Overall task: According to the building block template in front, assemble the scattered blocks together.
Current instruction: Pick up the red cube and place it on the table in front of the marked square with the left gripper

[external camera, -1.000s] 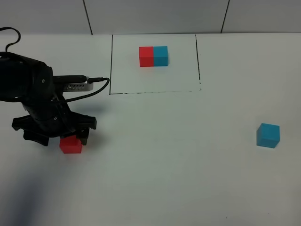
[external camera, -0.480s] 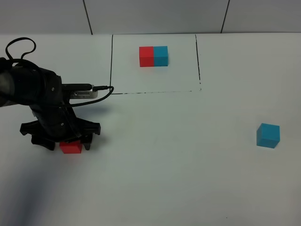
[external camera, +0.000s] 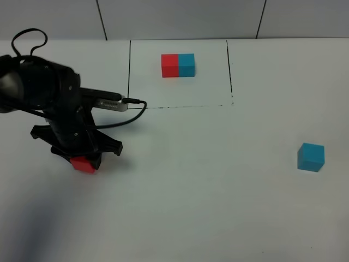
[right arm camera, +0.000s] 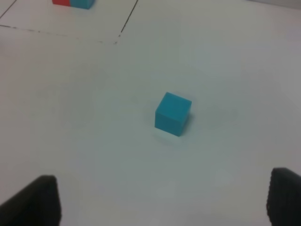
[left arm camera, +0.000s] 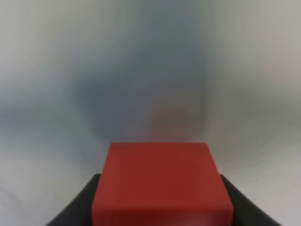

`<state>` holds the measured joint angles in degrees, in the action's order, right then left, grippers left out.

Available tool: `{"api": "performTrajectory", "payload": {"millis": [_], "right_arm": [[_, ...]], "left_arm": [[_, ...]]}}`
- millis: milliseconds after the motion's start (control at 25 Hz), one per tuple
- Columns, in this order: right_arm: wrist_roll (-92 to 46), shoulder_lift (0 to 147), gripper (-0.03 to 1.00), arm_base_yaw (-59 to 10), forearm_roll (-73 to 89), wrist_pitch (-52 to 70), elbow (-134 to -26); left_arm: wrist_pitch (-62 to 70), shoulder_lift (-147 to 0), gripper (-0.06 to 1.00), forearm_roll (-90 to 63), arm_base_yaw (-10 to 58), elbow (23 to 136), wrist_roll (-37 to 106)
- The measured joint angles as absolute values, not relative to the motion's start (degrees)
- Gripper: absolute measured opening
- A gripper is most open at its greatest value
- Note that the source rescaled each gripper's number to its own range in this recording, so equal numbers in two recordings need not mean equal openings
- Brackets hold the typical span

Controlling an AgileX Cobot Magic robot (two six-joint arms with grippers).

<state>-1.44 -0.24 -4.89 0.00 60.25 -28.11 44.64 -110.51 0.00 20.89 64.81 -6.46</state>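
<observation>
The template (external camera: pixel 178 65) is a joined red and cyan pair inside a thin black drawn rectangle at the far middle of the table; its edge shows in the right wrist view (right arm camera: pixel 73 3). My left gripper (external camera: pixel 82 158) is shut on the loose red cube (external camera: pixel 83 164), which fills the gap between the fingers in the left wrist view (left arm camera: pixel 162 183). The cube looks slightly tilted, at or just above the table. The loose cyan cube (external camera: pixel 311 157) sits alone at the right (right arm camera: pixel 173 113). My right gripper (right arm camera: pixel 164 186) is open, short of the cyan cube, and out of the high view.
The left arm's cable (external camera: pixel 117 103) trails toward the rectangle's front-left corner (external camera: pixel 129 107). White table surface (external camera: pixel 207 180) lies between the two loose cubes. A tiled wall (external camera: pixel 180 19) backs the table.
The left arm has shifted right and turned over the red cube. Its fingers have closed on the cube, which now sits slightly higher and tilted. The cyan cube has not moved.
</observation>
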Motion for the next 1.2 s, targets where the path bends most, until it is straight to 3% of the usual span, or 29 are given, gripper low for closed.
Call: {"api": "performTrajectory", "payload": {"millis": [200,600,840,1200], "right_arm": [[-1.44,-0.24,0.77,-4.89,0.0,60.25,-28.11],[-1.39,-0.24,0.77,-4.89,0.0,60.25,-28.11],[-1.39,-0.24,0.77,-4.89,0.0,60.25,-28.11],[-1.45,-0.24,0.77,-4.89,0.0,60.25,-28.11]], "left_arm": [[49.41,-111.66,0.01,4.04,26.13,74.04,15.38],[60.64,-128.22,0.01,4.36,33.1,101.72,42.85],[65.1,-135.81,0.01,4.22,37.24,111.94,50.51],[65.08,-138.89,0.01,-0.46,38.41,113.93,55.53]]}}
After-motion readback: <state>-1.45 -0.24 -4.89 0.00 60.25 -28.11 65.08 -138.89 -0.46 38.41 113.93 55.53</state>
